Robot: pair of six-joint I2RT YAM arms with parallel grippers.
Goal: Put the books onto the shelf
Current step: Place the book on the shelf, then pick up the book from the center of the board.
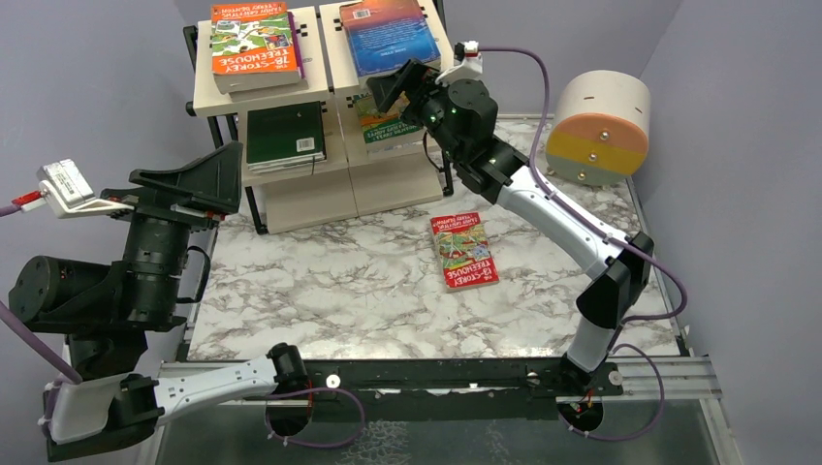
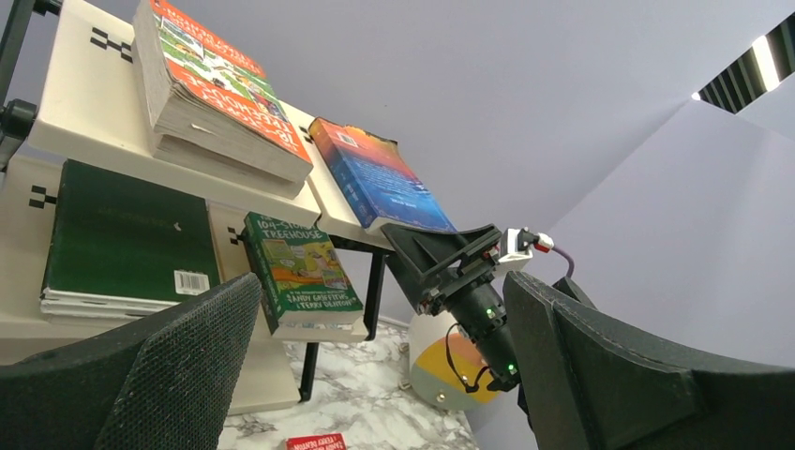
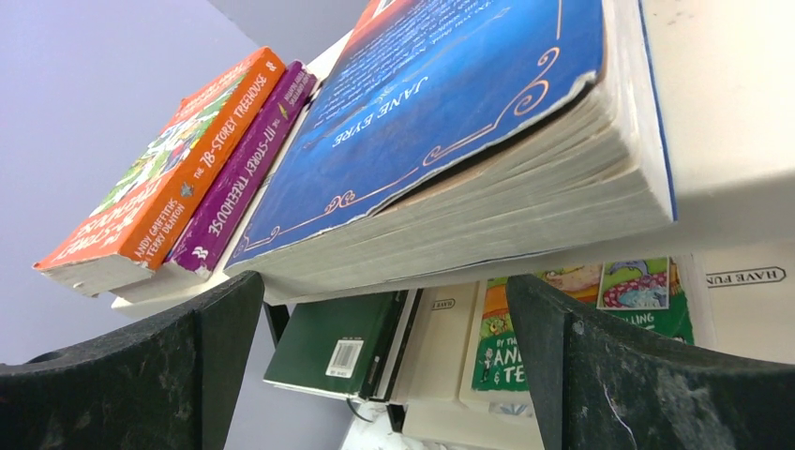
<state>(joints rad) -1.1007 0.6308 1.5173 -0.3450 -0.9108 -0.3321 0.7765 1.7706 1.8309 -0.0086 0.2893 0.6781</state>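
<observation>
Hovering spread and empty just beside the blue book (image 1: 390, 37) overhanging the shelf (image 1: 208, 97), the right end effector (image 1: 395, 85) is probably risking knocking it down if it lifts carelessly.

My right gripper's black fingers (image 3: 141, 375) look like grainy matt plastic. The thick blue paperback (image 3: 422, 103) has a glossy cover, probably laminated paper.

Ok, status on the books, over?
Left gripper open, empty, held back left. Right gripper open, empty, at the shelf. Red book flat on the table, nothing blocking it.
</observation>
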